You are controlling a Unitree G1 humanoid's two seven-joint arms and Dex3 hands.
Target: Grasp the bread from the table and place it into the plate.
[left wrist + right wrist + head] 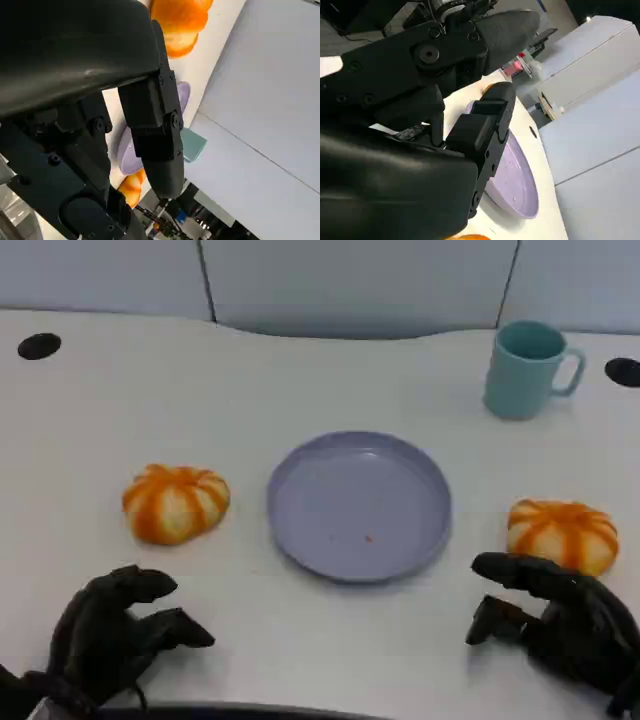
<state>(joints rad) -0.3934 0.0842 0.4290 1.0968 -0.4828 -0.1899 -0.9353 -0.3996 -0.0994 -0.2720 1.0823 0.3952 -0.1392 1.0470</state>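
Two orange-and-white striped bread buns lie on the white table. The left bun [176, 502] sits left of the lavender plate [355, 510], the right bun [562, 533] to its right. The plate holds no bread. My left hand [115, 635] hovers near the front edge, below the left bun and apart from it, fingers spread and holding nothing. Just in front of the right bun hovers my right hand [560, 622], fingers apart and holding nothing. The left wrist view shows the near bun [180, 20], the plate [125, 152] and the far bun [131, 187]. The plate [517, 182] also appears past my right hand's fingers [485, 130].
A teal mug [528, 368] stands at the back right, behind the right bun. Two black cable holes [38, 345] [622, 371] sit near the table's far corners. Grey wall panels rise behind the table. Open tabletop lies between my hands.
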